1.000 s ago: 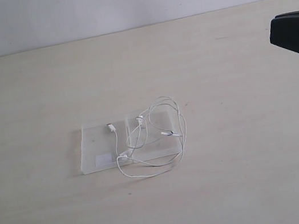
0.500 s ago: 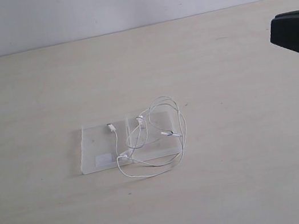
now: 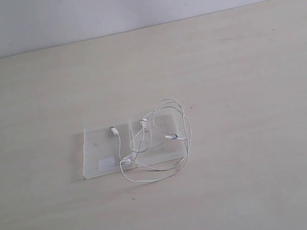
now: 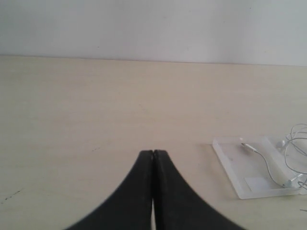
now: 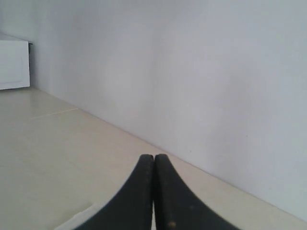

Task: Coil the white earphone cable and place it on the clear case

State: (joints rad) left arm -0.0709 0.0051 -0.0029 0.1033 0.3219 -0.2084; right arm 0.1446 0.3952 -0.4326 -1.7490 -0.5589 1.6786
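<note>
Exterior view — R fingers (image 5: 154, 156) gone, cable (image 3: 172, 137) unmoved

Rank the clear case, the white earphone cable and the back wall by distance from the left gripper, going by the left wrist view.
From the left gripper:
1. clear case, flat on the table, labelled half closest.
2. white earphone cable, mostly over the case's other half.
3. back wall, beyond the table's far edge.
</note>
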